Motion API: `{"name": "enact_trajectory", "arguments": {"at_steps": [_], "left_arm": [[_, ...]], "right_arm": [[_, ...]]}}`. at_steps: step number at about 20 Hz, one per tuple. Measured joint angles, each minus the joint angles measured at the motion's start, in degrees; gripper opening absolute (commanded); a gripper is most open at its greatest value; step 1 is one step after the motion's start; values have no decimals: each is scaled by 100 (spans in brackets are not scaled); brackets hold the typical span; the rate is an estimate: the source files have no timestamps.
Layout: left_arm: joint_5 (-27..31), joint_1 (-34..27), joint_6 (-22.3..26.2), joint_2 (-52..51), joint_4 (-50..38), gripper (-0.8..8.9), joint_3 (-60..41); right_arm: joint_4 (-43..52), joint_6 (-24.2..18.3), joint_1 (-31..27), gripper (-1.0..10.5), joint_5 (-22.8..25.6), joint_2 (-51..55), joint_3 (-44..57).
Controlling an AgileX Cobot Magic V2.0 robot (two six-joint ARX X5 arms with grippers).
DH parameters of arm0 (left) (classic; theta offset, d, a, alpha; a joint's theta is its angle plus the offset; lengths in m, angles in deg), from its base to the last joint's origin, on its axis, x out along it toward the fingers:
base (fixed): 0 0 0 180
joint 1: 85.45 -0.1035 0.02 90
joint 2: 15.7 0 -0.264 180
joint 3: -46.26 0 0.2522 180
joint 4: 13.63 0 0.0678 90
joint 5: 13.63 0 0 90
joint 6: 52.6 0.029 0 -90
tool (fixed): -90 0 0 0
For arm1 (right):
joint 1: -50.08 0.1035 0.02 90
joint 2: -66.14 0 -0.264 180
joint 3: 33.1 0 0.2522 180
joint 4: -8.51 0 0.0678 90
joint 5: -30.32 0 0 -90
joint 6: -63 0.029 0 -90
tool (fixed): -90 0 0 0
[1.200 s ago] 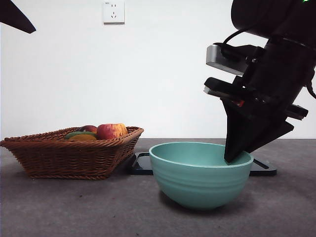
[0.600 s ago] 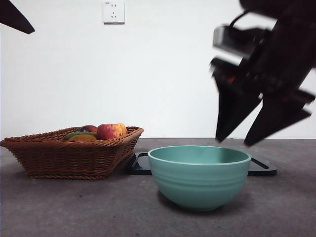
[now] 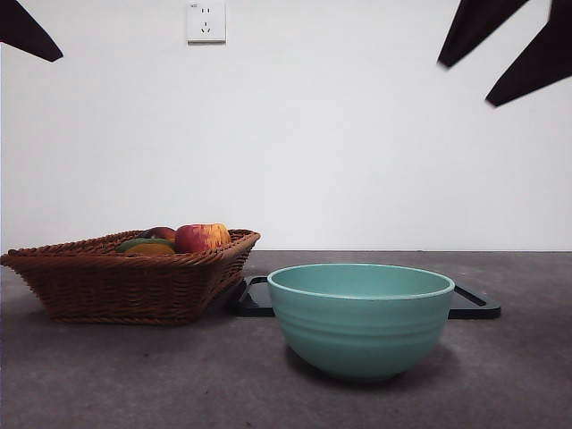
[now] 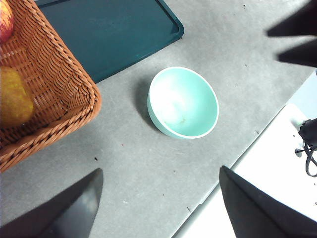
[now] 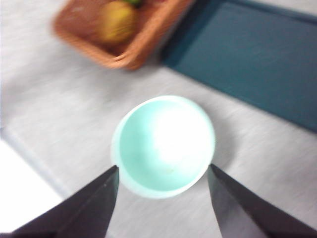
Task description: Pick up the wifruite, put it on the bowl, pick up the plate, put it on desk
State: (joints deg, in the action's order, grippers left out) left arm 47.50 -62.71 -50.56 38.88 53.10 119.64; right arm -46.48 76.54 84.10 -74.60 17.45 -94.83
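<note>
The desk (image 3: 107,375) stretches wide and grey-brown across the front view, and everything sits on it. Biggest thing on it is the wicker basket (image 3: 134,277) over toward the left edge, with a red-and-yellow apple (image 3: 202,237) and other fruit piled inside. Just behind the bowl lies the black tray (image 3: 474,304), flat, its corner close beside the basket. Front and centre stands the teal bowl (image 3: 361,317), upright on the bare desk in front of the tray, near the front edge. Both wrist views look straight down into the bowl, and its inside shows pale and washed out; I can't make out the wifruite in there or anywhere else for certain.

Up top, the right gripper (image 5: 163,198) hangs high above the bowl, jaws spread wide, nothing between them. The left gripper (image 4: 158,203) waits high as well, jaws wide apart and empty, only a dark tip in the front view's top left corner.
</note>
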Motion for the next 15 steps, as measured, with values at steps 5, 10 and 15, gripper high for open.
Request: {"name": "enact_trajectory", "arguments": {"at_steps": [5, 10, 15], "left_arm": [[0, 0, 0, 0, 0, 375, 0], [0, 0, 0, 0, 0, 375, 0], [0, 0, 2, 0, 0, 6, 0]], "right_arm": [[-546, 2, 0, 285, -313, 404, 0], [-592, 2, 0, 285, -310, 428, 0], [-597, 0, 0, 121, -310, 428, 0]]}}
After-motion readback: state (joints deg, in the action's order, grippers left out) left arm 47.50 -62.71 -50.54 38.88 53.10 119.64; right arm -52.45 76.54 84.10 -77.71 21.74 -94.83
